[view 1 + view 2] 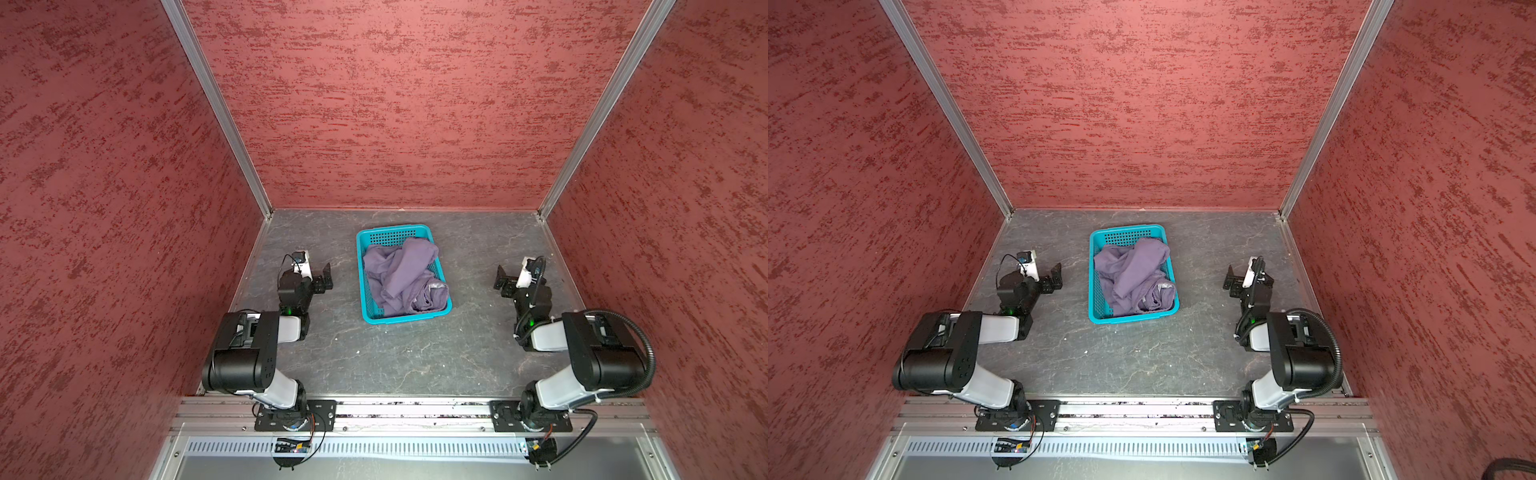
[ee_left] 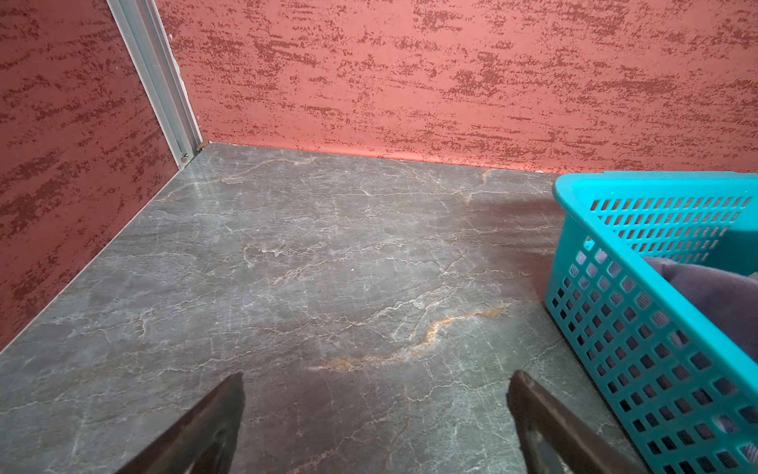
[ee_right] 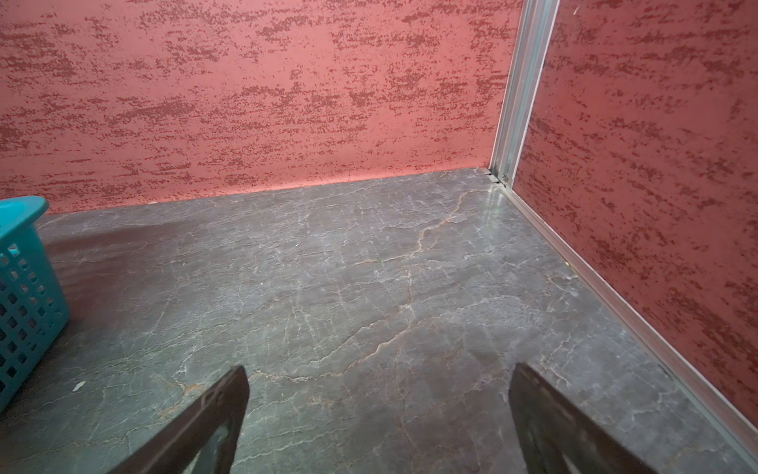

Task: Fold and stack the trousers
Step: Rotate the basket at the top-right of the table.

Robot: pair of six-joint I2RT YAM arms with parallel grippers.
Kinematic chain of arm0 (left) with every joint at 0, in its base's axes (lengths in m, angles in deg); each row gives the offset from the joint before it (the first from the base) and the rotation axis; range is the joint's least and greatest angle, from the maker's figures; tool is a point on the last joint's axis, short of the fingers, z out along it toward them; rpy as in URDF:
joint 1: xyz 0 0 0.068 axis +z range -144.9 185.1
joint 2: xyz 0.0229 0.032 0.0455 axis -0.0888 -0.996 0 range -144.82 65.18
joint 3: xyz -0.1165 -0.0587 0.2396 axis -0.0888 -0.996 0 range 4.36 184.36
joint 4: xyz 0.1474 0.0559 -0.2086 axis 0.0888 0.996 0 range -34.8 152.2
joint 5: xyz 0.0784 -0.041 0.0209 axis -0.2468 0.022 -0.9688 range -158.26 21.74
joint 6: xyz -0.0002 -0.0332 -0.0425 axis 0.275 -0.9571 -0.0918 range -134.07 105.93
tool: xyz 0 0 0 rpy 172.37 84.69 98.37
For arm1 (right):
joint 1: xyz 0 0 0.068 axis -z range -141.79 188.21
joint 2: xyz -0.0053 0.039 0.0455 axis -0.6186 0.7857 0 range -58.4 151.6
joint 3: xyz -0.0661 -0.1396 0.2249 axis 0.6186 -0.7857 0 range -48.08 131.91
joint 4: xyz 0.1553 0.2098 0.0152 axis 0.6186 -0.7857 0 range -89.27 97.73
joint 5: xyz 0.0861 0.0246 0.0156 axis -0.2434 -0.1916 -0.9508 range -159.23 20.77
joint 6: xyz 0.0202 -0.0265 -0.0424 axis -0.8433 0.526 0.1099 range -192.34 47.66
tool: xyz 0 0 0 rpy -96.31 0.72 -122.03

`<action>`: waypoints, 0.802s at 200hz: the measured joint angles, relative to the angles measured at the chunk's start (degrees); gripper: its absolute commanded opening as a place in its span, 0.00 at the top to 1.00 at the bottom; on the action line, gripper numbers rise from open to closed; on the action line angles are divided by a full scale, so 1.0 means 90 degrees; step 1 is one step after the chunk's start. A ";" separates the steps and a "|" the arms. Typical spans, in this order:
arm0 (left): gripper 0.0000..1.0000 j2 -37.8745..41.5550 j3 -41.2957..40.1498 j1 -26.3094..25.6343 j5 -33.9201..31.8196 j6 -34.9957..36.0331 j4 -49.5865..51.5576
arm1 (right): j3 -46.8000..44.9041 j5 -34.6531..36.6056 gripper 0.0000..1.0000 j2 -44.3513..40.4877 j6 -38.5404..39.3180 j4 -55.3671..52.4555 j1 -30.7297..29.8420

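One trousers heap (image 1: 405,270) in the basket, nothing between left fingers (image 1: 325,274), right fingers (image 1: 501,275)

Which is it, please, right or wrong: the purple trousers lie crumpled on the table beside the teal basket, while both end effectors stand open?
Wrong in one respect: the trousers lie crumpled inside the teal basket, not on the table beside it, as both top views show. The left end effector and right end effector are open.
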 measured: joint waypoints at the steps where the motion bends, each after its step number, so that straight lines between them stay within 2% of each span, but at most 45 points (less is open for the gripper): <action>1: 0.01 0.0000 0.0000 0.0000 0.0002 0.0000 -0.0002 | 0.0000 0.0000 0.01 0.0000 0.0000 0.0002 0.0000; 41: 0.01 0.0063 0.0012 -0.0034 -0.0036 0.0007 0.0155 | -0.0005 0.0155 0.01 -0.0214 -0.0007 -0.0202 -0.0061; 74: 0.01 0.0792 0.0597 -0.0602 -0.0699 0.0172 0.1542 | 0.0221 0.0811 0.01 -0.1972 -0.0216 -0.1632 -0.0233; 94: 0.01 0.1258 0.0959 -0.0845 -0.1141 0.0095 0.1948 | 0.0367 0.1205 0.01 -0.2812 -0.0340 -0.2198 -0.0367; 108: 0.01 0.1610 0.1117 -0.0918 -0.1552 -0.0255 0.2324 | 0.0372 0.1469 0.01 -0.3427 -0.0483 -0.2693 -0.0493; 135: 0.00 0.2142 0.1846 -0.0860 -0.2511 -0.1739 0.4075 | 0.0512 0.1775 0.01 -0.4284 -0.0724 -0.3939 -0.0833; 160: 0.01 0.2509 0.2540 -0.0437 -0.2645 -0.2958 0.5430 | 0.0804 0.1899 0.01 -0.4699 -0.0826 -0.4942 -0.1375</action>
